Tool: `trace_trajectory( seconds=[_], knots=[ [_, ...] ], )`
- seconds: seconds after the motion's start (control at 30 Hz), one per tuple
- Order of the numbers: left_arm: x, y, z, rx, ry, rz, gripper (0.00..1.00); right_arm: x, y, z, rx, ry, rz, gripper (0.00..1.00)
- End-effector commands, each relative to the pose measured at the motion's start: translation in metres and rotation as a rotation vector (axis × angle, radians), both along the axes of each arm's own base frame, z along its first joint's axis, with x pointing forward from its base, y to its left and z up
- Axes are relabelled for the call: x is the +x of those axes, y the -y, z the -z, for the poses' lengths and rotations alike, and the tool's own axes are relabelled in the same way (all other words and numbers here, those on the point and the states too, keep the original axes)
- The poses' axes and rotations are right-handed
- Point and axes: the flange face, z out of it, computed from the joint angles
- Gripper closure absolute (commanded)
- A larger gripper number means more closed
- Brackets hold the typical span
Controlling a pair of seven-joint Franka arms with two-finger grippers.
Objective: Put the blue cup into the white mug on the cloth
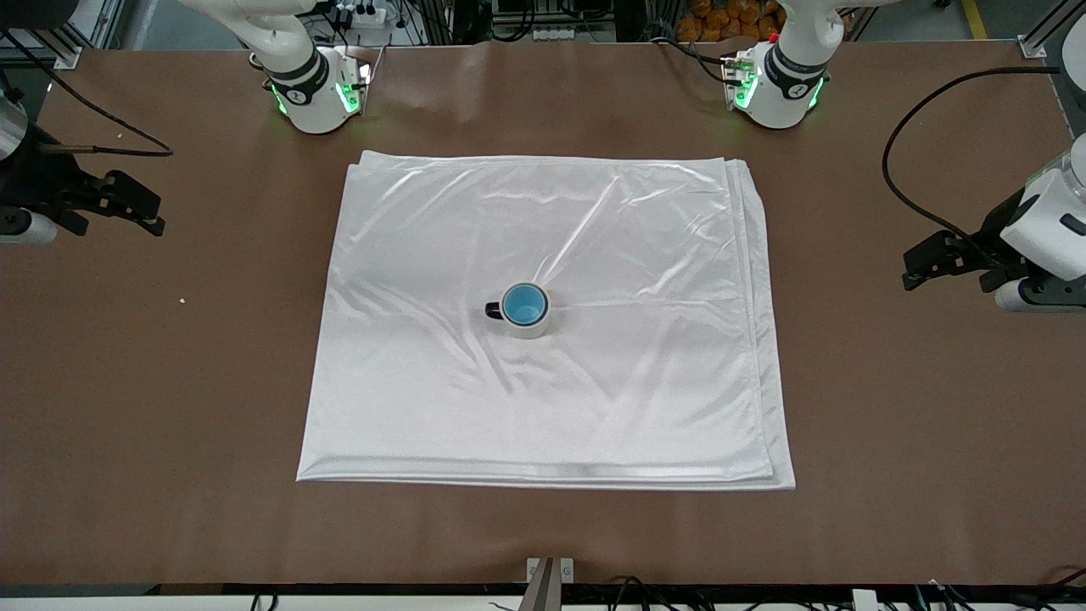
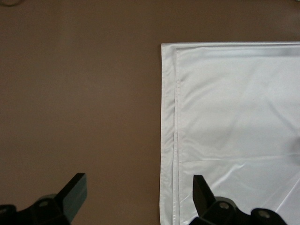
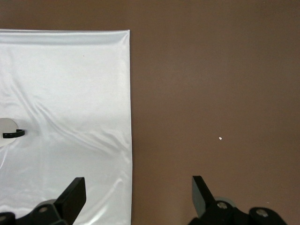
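Note:
The light-blue cup sits upright inside the cream mug, whose black handle points toward the right arm's end of the table. The mug stands near the middle of the shiny white cloth. My right gripper waits open over bare table off the cloth's edge at its own end. In the right wrist view its fingers straddle the cloth edge, and a sliver of the mug shows. My left gripper hangs open at the other end, its fingers empty beside the cloth border.
Brown table surface surrounds the cloth on all sides. A white speck lies on it near the right gripper, and the same speck shows in the right wrist view. A black cable loops near the left arm. A metal bracket sits at the front edge.

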Motion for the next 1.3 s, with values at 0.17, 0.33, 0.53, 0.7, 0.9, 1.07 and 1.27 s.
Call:
trace_trajectory(
  seconds=[0.17,0.33,0.53,0.7,0.9,1.07,1.27],
  knots=[
    [-0.021,-0.004,-0.007,-0.012,-0.009,0.008,0.00,-0.008,-0.002,-0.002,0.008,0.006,0.016,0.00],
    [-0.026,-0.010,-0.011,-0.012,-0.006,-0.003,0.00,-0.008,-0.002,-0.001,0.008,0.004,0.016,0.00],
    [-0.037,-0.007,-0.019,-0.009,0.005,-0.001,0.00,-0.008,-0.002,-0.001,0.008,0.004,0.016,0.00],
    [-0.038,-0.006,-0.020,-0.009,0.005,-0.005,0.00,-0.007,-0.002,0.000,0.008,0.001,0.016,0.00],
    [-0.038,-0.008,-0.021,-0.009,0.007,-0.001,0.00,-0.007,-0.002,0.000,0.009,0.001,0.015,0.00],
    [-0.038,-0.007,-0.023,-0.011,0.010,-0.007,0.00,-0.007,-0.003,0.000,0.009,0.001,0.013,0.00],
    [-0.038,-0.005,-0.023,-0.026,0.010,-0.012,0.00,-0.007,-0.003,0.001,0.009,-0.002,0.013,0.00]
  ],
)
